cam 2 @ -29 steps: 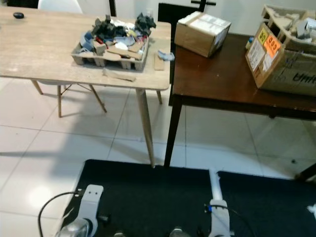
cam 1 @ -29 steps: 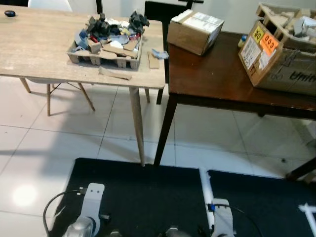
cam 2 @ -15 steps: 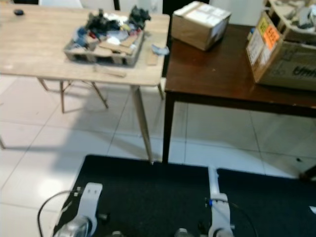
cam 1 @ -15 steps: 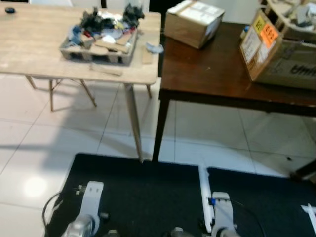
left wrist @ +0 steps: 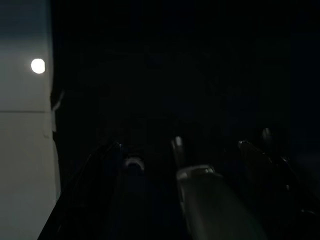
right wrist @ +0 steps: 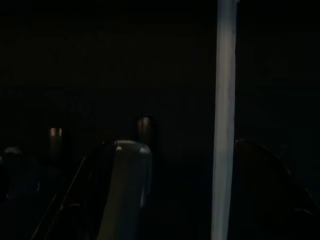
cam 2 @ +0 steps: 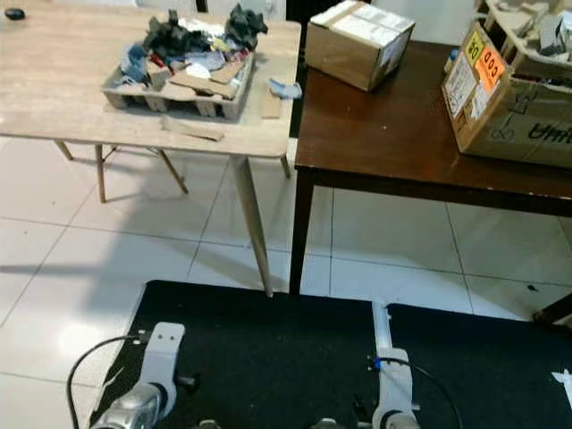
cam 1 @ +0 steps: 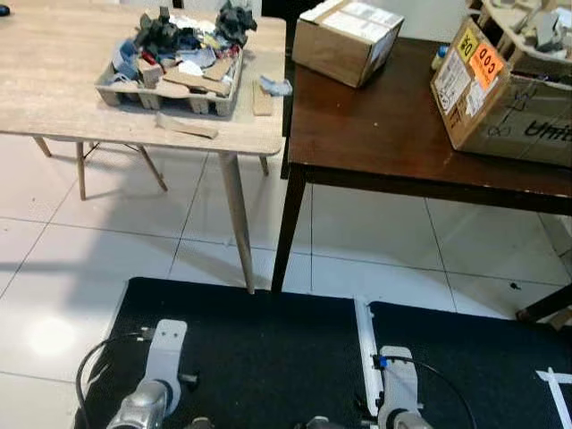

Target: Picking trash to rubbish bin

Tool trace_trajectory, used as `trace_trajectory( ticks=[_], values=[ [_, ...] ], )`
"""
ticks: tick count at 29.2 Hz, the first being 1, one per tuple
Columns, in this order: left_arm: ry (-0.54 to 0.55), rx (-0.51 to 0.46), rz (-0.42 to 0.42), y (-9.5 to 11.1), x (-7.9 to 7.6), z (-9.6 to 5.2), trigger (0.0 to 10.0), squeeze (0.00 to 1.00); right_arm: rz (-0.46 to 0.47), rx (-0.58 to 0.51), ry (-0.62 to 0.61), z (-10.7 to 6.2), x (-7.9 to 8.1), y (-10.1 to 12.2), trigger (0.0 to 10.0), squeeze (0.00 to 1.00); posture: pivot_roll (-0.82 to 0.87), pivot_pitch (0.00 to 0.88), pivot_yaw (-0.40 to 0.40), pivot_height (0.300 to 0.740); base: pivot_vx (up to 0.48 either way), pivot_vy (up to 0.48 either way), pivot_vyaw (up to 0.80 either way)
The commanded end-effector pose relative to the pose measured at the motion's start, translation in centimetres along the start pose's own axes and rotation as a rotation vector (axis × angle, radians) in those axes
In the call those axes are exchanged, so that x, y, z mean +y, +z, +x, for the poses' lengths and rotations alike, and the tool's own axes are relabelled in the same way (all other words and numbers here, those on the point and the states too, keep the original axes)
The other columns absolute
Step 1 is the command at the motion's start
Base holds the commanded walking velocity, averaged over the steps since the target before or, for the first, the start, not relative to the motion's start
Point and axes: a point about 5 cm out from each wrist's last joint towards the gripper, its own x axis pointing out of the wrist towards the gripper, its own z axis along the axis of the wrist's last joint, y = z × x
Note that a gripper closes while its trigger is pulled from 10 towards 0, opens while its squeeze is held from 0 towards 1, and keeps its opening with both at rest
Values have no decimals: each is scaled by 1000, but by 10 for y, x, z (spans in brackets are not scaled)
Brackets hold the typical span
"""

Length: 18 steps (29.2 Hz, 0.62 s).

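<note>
From the left eye view, a light wooden table [cam 1: 54, 80] stands at the left with a grey pulp tray [cam 1: 170, 85] on it, heaped with trash [cam 1: 183, 40]: dark crumpled scraps, bits of cardboard, blue and white pieces. A cardboard strip [cam 1: 186, 127] lies on the tabletop just in front of the tray, and another strip [cam 1: 261, 96] just beside its right end, with a small pale blue scrap [cam 1: 275, 86] touching it. A dark brown table [cam 1: 402, 134] abuts the wooden one on the right. It carries a closed cardboard box [cam 1: 347, 40] at its back and a larger open carton [cam 1: 509, 89] with orange and yellow stickers at its far right. Below, white floor tiles [cam 1: 54, 268] meet a black mat [cam 1: 259, 357] crossed by a white line [cam 1: 364, 349]. The left arm [cam 1: 152, 393] and right arm [cam 1: 393, 398] hang low over the mat.

The right eye view repeats this scene, slightly shifted.

The left wrist view is very dark; the left gripper [left wrist: 182, 150] hangs over the mat, and its fingers seem spread, though I cannot tell for sure.

The right wrist view is as dark; the right gripper [right wrist: 175, 145] hangs beside the white line, its finger state unreadable.
</note>
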Motion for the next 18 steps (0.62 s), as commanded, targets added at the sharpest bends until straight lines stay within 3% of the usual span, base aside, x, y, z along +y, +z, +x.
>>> trace_trajectory(
  ticks=[1, 5, 18],
  values=[
    [12, -4, -17, -4, 4, -1, 10000, 0, 59, -22, -35, -2, -5, -3, 10000, 0, 38, 94, -21, 740, 0, 0, 0],
    [15, -29, -44, 4, 5, 0, 10000, 0, 49, -60, -44, -1, -5, 4, 10000, 0, 42, 86, -25, 740, 0, 0, 0],
    [13, -55, -97, 2, 2, -1, 10000, 0, 6, -32, -34, 0, -5, 4, 10000, 0, 49, 100, -46, 740, 0, 0, 0]
  ],
)
